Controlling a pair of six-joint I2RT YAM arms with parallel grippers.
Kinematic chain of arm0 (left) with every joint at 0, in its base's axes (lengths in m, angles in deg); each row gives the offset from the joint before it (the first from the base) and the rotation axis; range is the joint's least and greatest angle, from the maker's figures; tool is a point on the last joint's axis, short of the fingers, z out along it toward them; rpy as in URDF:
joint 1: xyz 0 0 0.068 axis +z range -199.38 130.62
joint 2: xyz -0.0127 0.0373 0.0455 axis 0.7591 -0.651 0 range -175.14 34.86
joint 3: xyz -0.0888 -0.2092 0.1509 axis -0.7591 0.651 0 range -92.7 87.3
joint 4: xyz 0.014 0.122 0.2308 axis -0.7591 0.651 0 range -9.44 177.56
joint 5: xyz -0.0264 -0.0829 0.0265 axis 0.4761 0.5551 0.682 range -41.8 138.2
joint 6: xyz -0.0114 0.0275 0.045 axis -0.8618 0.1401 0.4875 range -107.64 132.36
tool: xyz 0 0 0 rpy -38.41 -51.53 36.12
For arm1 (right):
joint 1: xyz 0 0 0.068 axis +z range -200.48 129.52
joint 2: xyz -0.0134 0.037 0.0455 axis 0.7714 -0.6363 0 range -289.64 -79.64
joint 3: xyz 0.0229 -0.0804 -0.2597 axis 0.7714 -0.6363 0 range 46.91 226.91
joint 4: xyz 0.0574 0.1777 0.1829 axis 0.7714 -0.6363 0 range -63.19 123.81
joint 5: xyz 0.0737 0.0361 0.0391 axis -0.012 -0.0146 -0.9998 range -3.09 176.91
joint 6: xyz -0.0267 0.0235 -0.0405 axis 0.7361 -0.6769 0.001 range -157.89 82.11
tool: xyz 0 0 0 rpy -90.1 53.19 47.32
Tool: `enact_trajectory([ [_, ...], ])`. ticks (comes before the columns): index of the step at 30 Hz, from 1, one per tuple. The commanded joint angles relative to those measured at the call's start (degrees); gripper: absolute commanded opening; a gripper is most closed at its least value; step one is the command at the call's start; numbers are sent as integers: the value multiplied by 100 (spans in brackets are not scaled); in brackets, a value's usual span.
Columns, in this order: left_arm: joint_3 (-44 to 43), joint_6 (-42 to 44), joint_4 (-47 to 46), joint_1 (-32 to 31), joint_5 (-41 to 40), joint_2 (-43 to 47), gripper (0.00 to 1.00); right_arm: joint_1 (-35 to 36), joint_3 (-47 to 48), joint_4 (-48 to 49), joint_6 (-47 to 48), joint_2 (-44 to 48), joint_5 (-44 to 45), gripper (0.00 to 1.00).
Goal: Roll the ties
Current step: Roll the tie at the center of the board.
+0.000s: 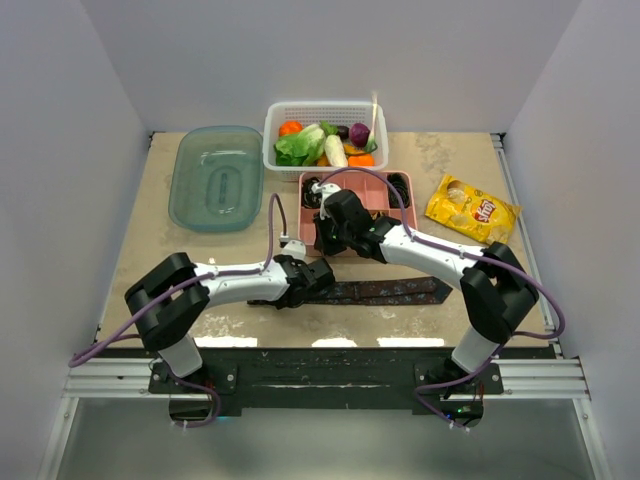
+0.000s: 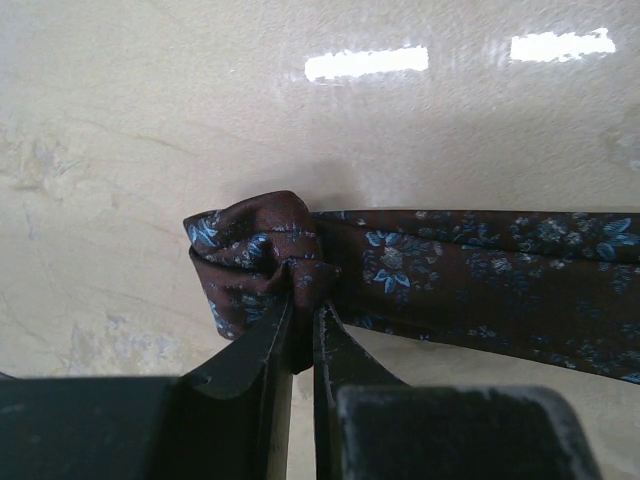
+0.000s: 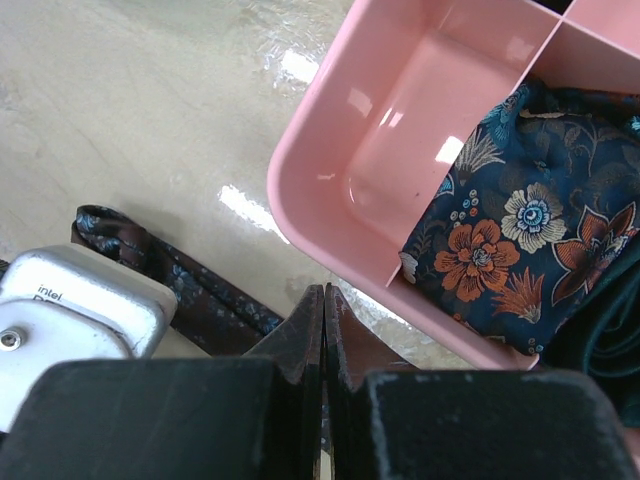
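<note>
Left end effector [image 2: 305, 302] pinches one maroon tie [image 2: 480, 265].

A beige, marbled tabletop [image 1: 450, 160] carries a translucent teal plastic container [image 1: 216, 177] at its far left and a white plastic lattice basket [image 1: 300, 106] at the far middle. A pink plastic compartment tray [image 3: 400, 120] sits just in front of the basket, with a yellow snack bag [image 1: 472, 209] to its right. A dark maroon fabric necktie [image 1: 390, 291] with a blue flower print lies along the near edge, its left end bunched.
</note>
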Motion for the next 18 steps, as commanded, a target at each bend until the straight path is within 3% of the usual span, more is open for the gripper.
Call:
enact_trajectory([
  [1, -52, -50, -658, -10, 311, 54, 5, -6, -34, 8, -19, 196, 69, 0],
  [8, 237, 197, -1176, -1, 882, 273, 26, -6, -61, 34, -10, 179, -44, 0],
  [9, 290, 188, -1290, -1, 944, 456, 38, -6, -43, 35, -18, 170, -54, 0],
  [11, 430, 276, -1440, 25, 1075, 642, 50, -6, -43, 43, -18, 161, -115, 0],
  [18, 598, 434, -1730, 245, 1532, 1388, 57, -15, 1, 61, -1, 161, -283, 0],
])
